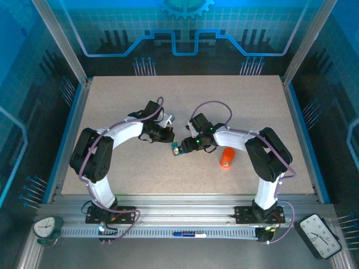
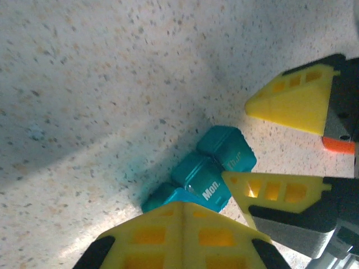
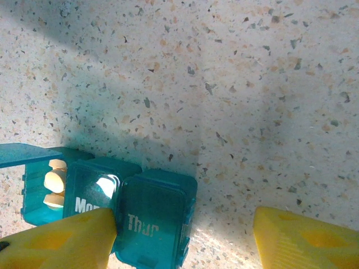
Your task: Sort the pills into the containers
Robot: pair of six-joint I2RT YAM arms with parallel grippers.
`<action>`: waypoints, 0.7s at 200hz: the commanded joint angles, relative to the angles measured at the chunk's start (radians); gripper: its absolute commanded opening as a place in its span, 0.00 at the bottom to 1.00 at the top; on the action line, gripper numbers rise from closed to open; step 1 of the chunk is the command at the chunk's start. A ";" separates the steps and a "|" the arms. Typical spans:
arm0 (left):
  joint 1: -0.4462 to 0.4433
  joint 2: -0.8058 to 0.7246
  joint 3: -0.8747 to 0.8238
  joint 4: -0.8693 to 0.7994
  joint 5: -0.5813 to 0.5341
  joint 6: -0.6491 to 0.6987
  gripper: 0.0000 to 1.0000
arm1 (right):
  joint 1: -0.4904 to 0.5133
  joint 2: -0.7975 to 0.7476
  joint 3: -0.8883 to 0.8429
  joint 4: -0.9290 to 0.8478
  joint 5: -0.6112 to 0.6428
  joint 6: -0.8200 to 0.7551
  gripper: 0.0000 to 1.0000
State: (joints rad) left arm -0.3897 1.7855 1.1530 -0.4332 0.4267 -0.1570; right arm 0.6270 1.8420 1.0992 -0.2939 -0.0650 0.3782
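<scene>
With my left fingers [image 2: 179, 238] clenched beside the pill box [image 3: 151, 224] and my right fingers [image 3: 305, 238] spread, a clumsy nudge could spill pills [image 3: 54, 182] from its open compartment [image 3: 29, 203].

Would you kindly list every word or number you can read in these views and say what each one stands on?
"Mon." on the middle lid of the teal pill box.
"Thur" on the end lid of the same box.
Dials of the green clock and the black clock: numerals too small to read.
</scene>
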 commanded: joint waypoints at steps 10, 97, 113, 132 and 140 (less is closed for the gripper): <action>-0.032 -0.022 -0.031 -0.010 0.046 -0.012 0.05 | -0.012 0.065 -0.027 -0.059 0.033 0.008 0.67; -0.075 -0.070 -0.103 0.005 0.046 -0.035 0.06 | -0.013 0.071 -0.028 -0.059 0.033 0.009 0.67; -0.081 -0.069 -0.113 0.013 0.048 -0.040 0.06 | -0.013 0.072 -0.028 -0.059 0.031 0.009 0.67; -0.089 -0.064 -0.120 0.020 0.047 -0.043 0.06 | -0.013 0.073 -0.030 -0.058 0.032 0.011 0.67; -0.093 -0.059 -0.122 0.022 0.049 -0.044 0.06 | -0.013 0.073 -0.030 -0.058 0.031 0.011 0.67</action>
State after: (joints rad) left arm -0.4671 1.7416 1.0515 -0.4156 0.4431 -0.1856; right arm 0.6243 1.8496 1.0992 -0.2775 -0.0803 0.3859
